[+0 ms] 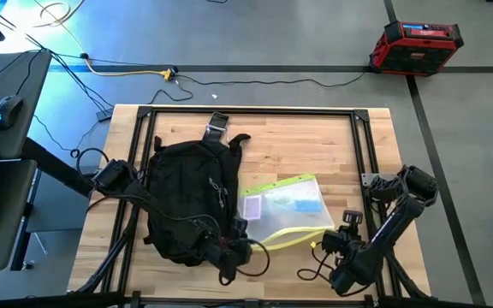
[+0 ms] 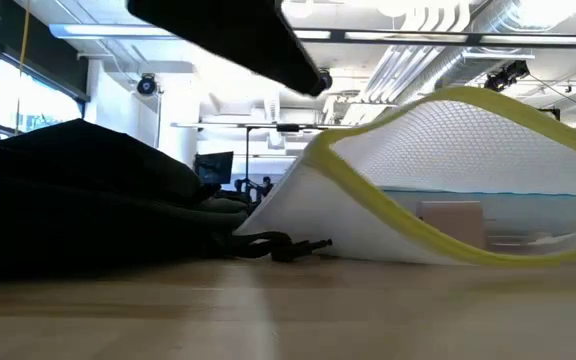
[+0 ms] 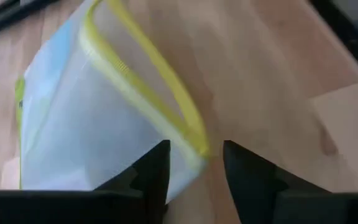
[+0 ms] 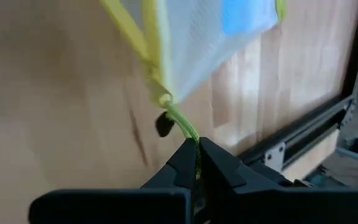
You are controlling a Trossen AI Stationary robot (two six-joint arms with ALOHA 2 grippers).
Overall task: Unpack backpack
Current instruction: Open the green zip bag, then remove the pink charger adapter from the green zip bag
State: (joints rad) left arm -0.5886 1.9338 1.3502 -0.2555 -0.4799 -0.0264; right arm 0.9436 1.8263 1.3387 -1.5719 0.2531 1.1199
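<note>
Right end effector (image 4: 197,163), at the near tabletop (image 1: 315,137) edge: fingers pinched on the yellow pull strap (image 4: 184,126) of the translucent pouch (image 1: 282,208). Arm bent back toward its base at the right edge.

Left end effector (image 3: 194,163): fingers parted a narrow gap, the pouch's yellow-trimmed corner just ahead of them, nothing gripped. Left arm reaches across the near side of the backpack (image 1: 187,198).

Pouch lies between the two end effectors and just beyond, one edge arched up, a blue item (image 1: 302,205) inside. No legible writing on it.

Backpack beside the left end effector, lying flat, touching the pouch's side. Logo unreadable.

Beyond the tabletop: red and black case (image 1: 415,45) on the floor; its label is illegible.
</note>
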